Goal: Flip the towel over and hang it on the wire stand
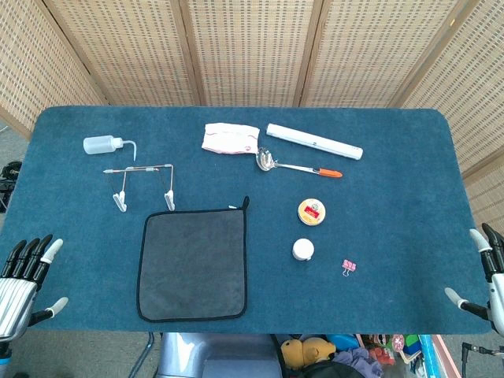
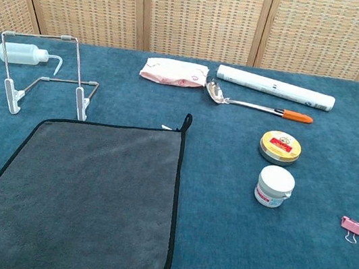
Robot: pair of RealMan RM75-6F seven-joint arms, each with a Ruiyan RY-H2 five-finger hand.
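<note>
Towel: a dark grey towel (image 2: 84, 194) with black edging and a small black loop at one corner lay flat and spread on the blue surface (image 1: 402, 157), at the near edge between the two hands.
Wire stand: the wire stand (image 2: 46, 76) stood upright on white-tipped feet just behind the towel's far left corner, apart from it.
Left hand: the left hand (image 1: 24, 279) hung at the near left corner of the surface, fingers (image 1: 35, 253) apart, holding nothing.
Right hand: the right hand (image 1: 487, 276) showed only partly at the near right edge, fingers spread and empty.
Writing: the white tube (image 2: 275, 88) carried a line of small print, too fine to read; the round tin (image 2: 281, 146) had a red and yellow label, its words illegible; the pink packet (image 2: 174, 72) bore faint markings.
Also present: a squeeze bottle (image 2: 25, 53) behind the stand, a ladle (image 2: 256, 106) with an orange handle, a white jar (image 2: 274, 186) and a pink binder clip (image 2: 353, 227).
</note>
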